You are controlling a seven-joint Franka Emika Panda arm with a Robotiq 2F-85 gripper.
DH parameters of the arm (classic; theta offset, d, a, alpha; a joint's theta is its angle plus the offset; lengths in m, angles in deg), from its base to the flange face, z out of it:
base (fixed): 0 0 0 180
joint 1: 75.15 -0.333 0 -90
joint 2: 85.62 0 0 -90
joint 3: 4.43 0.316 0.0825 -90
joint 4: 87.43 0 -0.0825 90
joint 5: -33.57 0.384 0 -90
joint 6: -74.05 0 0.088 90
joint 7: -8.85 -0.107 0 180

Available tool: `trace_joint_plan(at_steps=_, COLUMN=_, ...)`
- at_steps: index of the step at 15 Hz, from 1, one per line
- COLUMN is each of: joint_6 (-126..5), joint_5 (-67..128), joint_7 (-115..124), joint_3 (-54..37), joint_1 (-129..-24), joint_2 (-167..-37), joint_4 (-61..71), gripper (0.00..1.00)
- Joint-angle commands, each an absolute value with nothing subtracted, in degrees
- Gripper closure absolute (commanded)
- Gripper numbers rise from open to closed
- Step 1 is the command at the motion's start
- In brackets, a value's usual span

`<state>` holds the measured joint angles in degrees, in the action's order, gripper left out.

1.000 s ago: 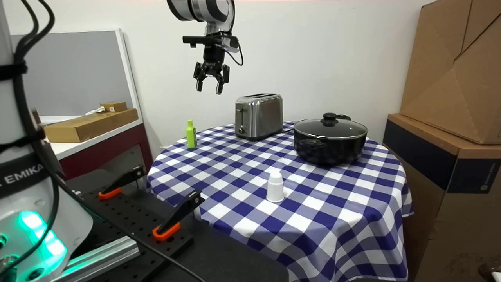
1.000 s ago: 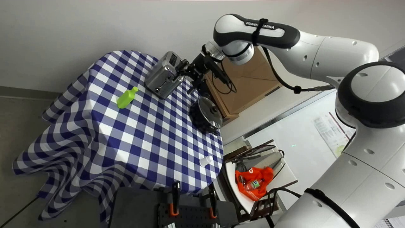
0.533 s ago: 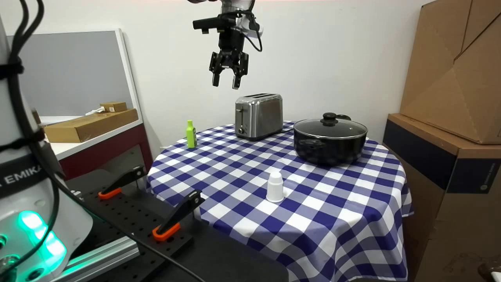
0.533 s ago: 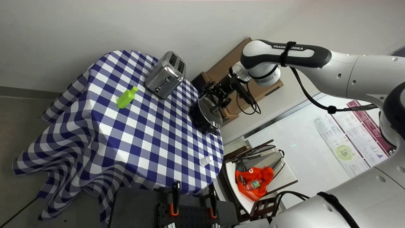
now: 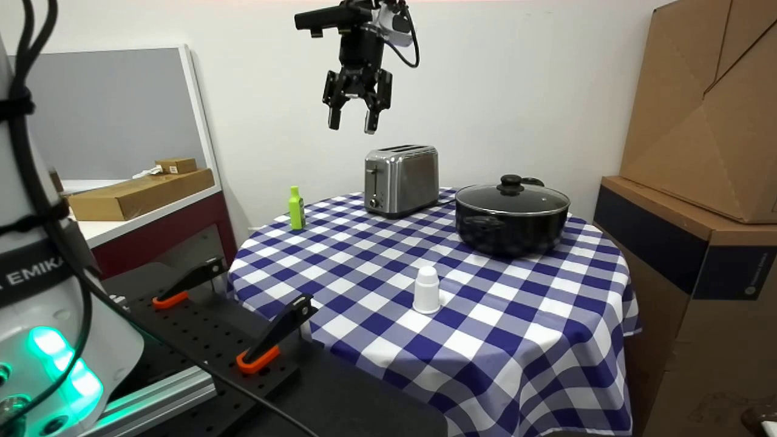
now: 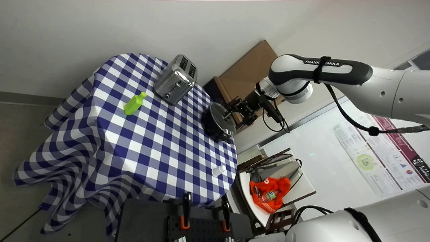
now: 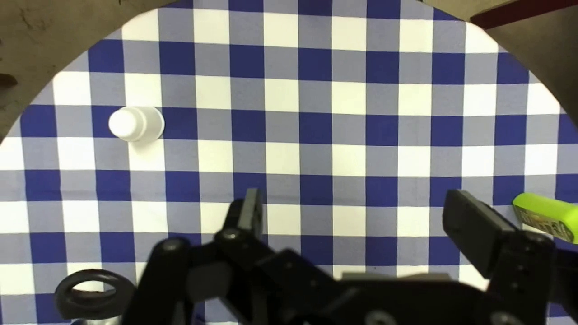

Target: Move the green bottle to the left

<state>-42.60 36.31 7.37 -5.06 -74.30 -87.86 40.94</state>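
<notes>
The green bottle (image 5: pixel 297 209) stands upright near the table edge, left of the toaster, in an exterior view. It also shows in an exterior view (image 6: pixel 134 104) and at the right edge of the wrist view (image 7: pixel 548 216), partly cut off. My gripper (image 5: pixel 352 121) hangs high above the table, fingers pointing down, well apart from the bottle. In an exterior view the gripper (image 6: pixel 231 121) appears in front of the pot and boxes. In the wrist view its fingers (image 7: pixel 356 212) are wide apart with only tablecloth between them.
A steel toaster (image 5: pixel 402 180) and a black lidded pot (image 5: pixel 513 218) stand on the checked table (image 5: pixel 364 291). A small white bottle (image 5: pixel 427 291) stands nearer the front. Cardboard boxes (image 5: pixel 698 121) rise beside the table. Black clamps (image 5: pixel 276 334) sit at the robot's base.
My gripper has moved away from the toaster and the green bottle, rightward in both exterior views, and risen slightly. It stays open. The green bottle has not moved.
</notes>
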Motion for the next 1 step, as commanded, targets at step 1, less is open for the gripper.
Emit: trace_joint_plan(at_steps=1, joint_6=-42.48, joint_5=36.31, joint_7=7.44, joint_3=-5.11, joint_1=-74.33, joint_2=-87.56, joint_4=41.06, gripper=0.00)
